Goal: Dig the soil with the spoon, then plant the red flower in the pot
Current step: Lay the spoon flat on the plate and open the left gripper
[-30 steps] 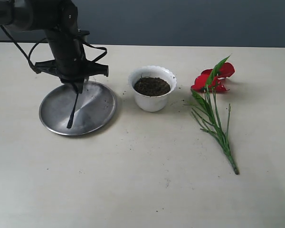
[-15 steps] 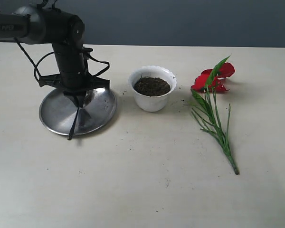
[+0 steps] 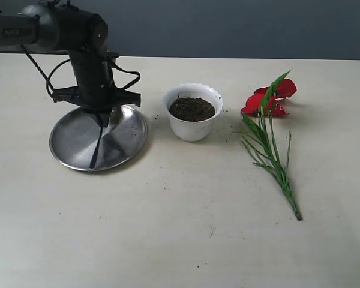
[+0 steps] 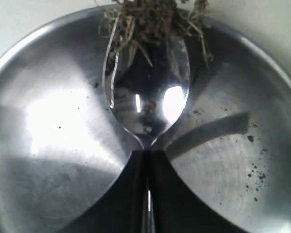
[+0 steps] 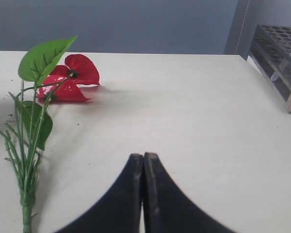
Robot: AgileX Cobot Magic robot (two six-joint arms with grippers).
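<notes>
Two grippers closed tight over pale table (image 3: 168, 240): left gripper (image 4: 146, 155) clamped on spoon (image 4: 148, 97) above steel plate (image 3: 69, 141), fibres of soil (image 4: 150, 14) clinging at spoon's tip; right gripper (image 5: 143, 158) empty, near red flower (image 3: 270, 99) lying flat. Between plate and flower, white pot (image 3: 192, 129) filled with soil.

The exterior view looks down at a slant across the whole pale worktop (image 3: 186, 240) toward a grey-blue wall (image 3: 228, 30). The left wrist view hangs very close above the round shiny steel plate (image 4: 48, 121), facing down. The right wrist view sits low, facing the long-stemmed red artificial flower (image 5: 39, 124). The exterior view shares both.
</notes>
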